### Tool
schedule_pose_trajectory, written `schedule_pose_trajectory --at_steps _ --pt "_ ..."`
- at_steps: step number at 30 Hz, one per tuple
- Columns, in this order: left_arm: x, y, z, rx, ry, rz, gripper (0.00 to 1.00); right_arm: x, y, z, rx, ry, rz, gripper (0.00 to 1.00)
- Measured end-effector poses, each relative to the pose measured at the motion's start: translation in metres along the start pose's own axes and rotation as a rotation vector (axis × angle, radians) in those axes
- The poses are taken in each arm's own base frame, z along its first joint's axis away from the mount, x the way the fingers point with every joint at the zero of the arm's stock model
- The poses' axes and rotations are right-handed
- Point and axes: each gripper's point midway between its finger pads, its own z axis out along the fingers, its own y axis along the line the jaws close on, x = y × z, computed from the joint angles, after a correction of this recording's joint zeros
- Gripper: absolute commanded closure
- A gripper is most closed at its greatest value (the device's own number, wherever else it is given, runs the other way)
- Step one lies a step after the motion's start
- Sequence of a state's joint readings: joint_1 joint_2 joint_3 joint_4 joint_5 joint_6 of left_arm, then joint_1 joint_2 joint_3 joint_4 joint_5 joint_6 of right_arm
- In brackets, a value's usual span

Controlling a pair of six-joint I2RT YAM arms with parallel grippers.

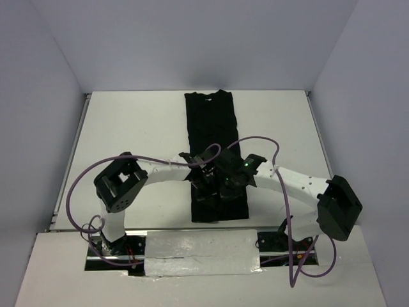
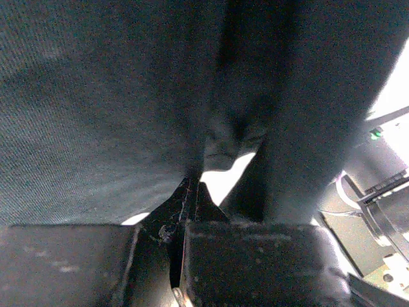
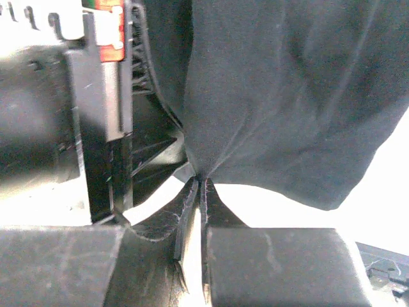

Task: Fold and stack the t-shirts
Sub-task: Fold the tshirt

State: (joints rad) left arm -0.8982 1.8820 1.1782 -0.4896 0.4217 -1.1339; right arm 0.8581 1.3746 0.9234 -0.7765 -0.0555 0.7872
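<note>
The black t-shirt (image 1: 211,121) lies as a long narrow strip down the middle of the white table (image 1: 128,128). Both grippers meet over its near half. My left gripper (image 1: 206,174) is shut on a pinch of the black cloth (image 2: 96,115), which hangs above its tips (image 2: 193,185). My right gripper (image 1: 227,178) is shut on the shirt's edge (image 3: 281,96), the cloth fanning up from its tips (image 3: 199,182). The near end of the shirt (image 1: 220,208) lies flat below the grippers. The white tag shows at the far end.
The table's left rail (image 1: 69,160) and grey walls bound the space. Purple cables (image 1: 83,182) loop over both arms. The left arm's body (image 3: 57,115) fills the left of the right wrist view. A taped strip (image 1: 201,252) lies at the near edge.
</note>
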Motion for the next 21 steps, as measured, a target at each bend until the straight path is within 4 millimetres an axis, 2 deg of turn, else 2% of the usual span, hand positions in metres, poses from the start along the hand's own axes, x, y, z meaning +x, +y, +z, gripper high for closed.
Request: schedule_pose_trajectory --at_steps 5,7,9,16,19,21 --pt "-0.004 0.007 0.0 -0.046 -0.028 -0.019 1.0 0.002 0.001 -0.002 -0.015 0.006 -0.024 0.9" --pt "-0.01 0.012 -0.007 -0.089 -0.08 -0.043 1.0 0.003 0.003 -0.002 -0.026 0.014 -0.036 0.89" --pt "-0.017 0.016 -0.022 -0.125 -0.146 -0.071 1.0 0.003 0.005 0.001 -0.033 0.025 -0.047 0.89" --pt "-0.042 0.014 -0.1 -0.099 -0.395 -0.145 1.0 0.014 0.009 0.027 -0.037 0.13 -0.095 0.85" --pt "-0.048 0.017 -0.116 -0.089 -0.443 -0.165 1.0 0.019 0.009 0.04 -0.033 0.181 -0.111 0.79" --pt "-0.053 0.025 -0.118 -0.107 -0.451 -0.183 1.0 0.023 0.009 0.045 -0.027 0.206 -0.116 0.67"
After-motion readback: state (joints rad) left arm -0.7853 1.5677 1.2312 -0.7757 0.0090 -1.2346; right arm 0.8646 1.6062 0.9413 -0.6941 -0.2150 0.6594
